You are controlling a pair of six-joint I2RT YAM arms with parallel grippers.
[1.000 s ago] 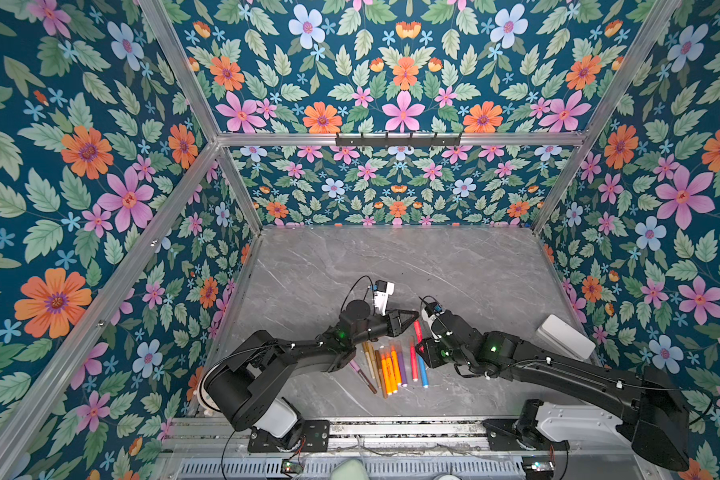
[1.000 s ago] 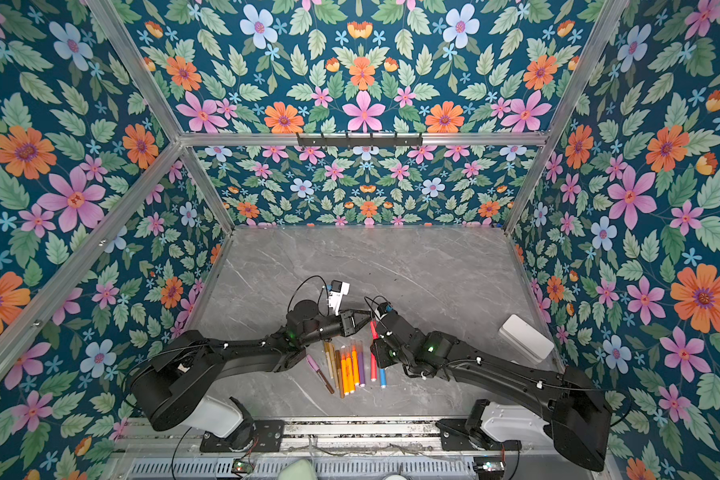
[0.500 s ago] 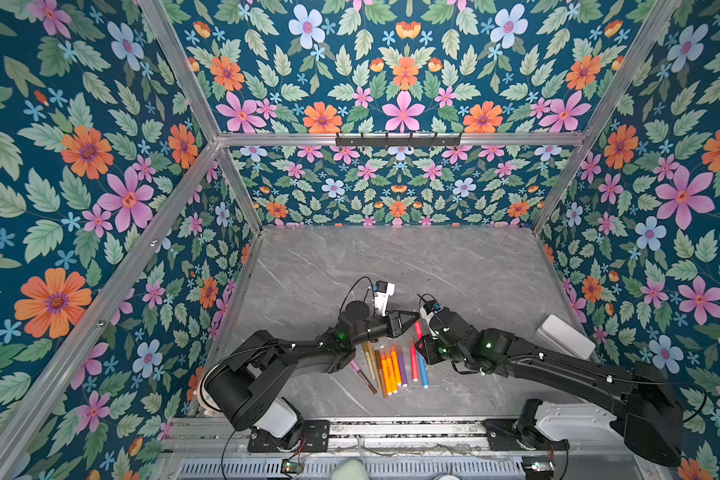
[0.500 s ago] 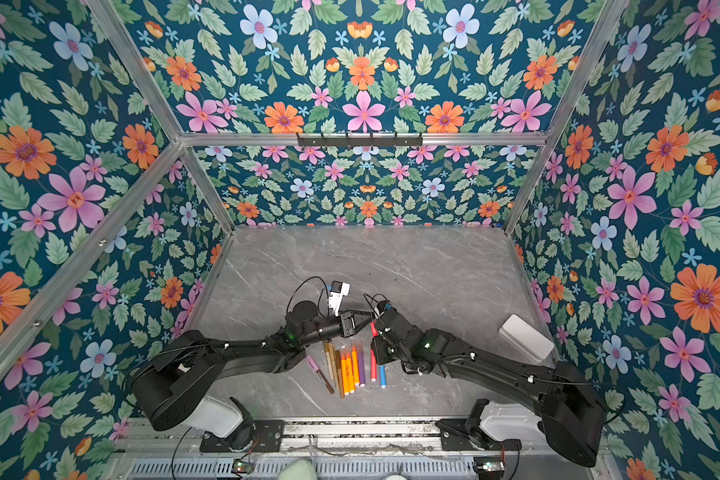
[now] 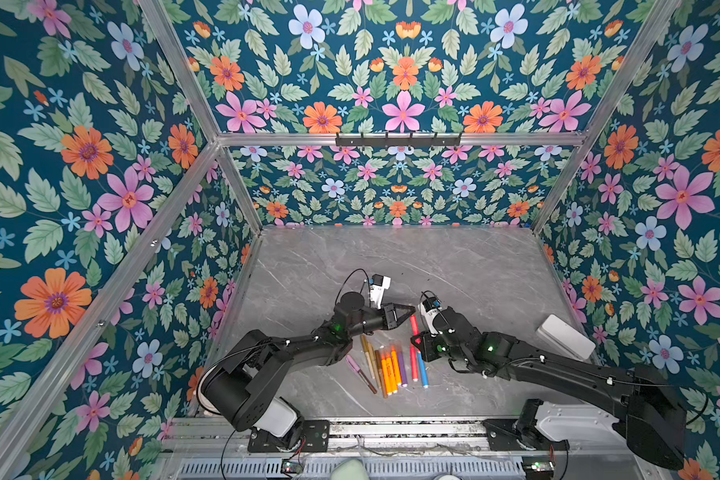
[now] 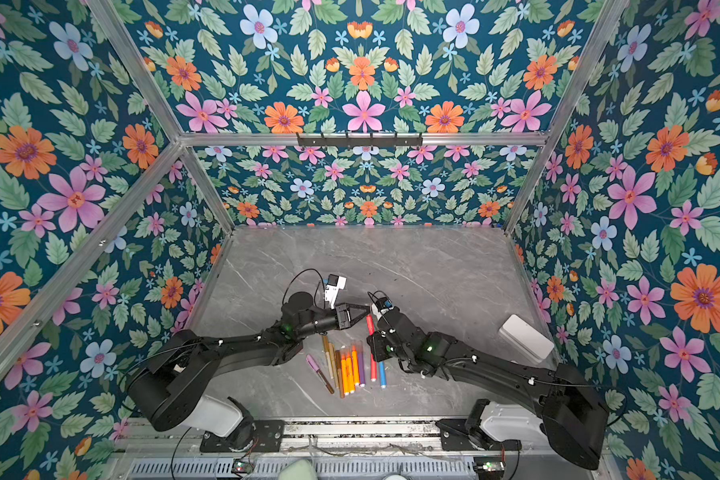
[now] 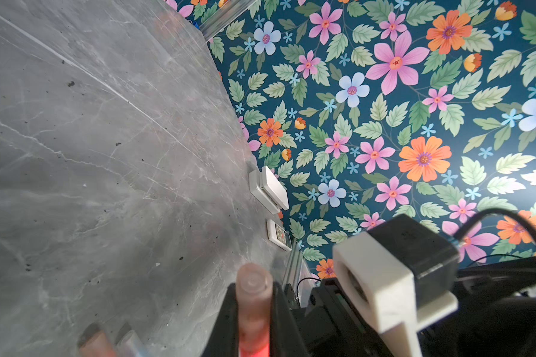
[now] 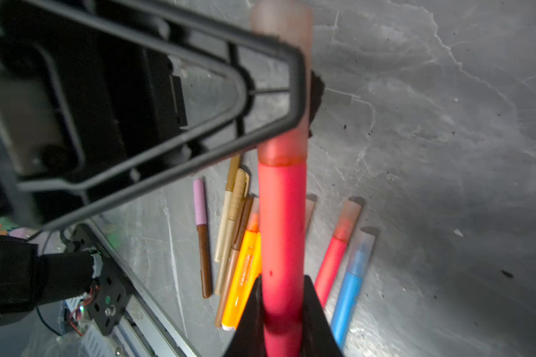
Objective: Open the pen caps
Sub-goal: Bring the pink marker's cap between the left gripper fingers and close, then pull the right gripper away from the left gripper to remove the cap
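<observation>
A red pen is held above the table between both grippers. In the left wrist view, my left gripper is shut on its frosted pink cap. In both top views this gripper's tip sits at the pen's far end. My right gripper is shut on the red barrel. The cap still sits on the barrel. Several capped pens lie in a row on the table below: gold, brown, orange, purple, red and blue.
A white box lies by the right wall, with a small white device beside it. Flowered walls enclose the grey marble table. A metal rail runs along the front edge.
My right gripper has shut on the red pen's barrel; a second ago its jaws stood wider. The left gripper has kept its hold on the cap.
</observation>
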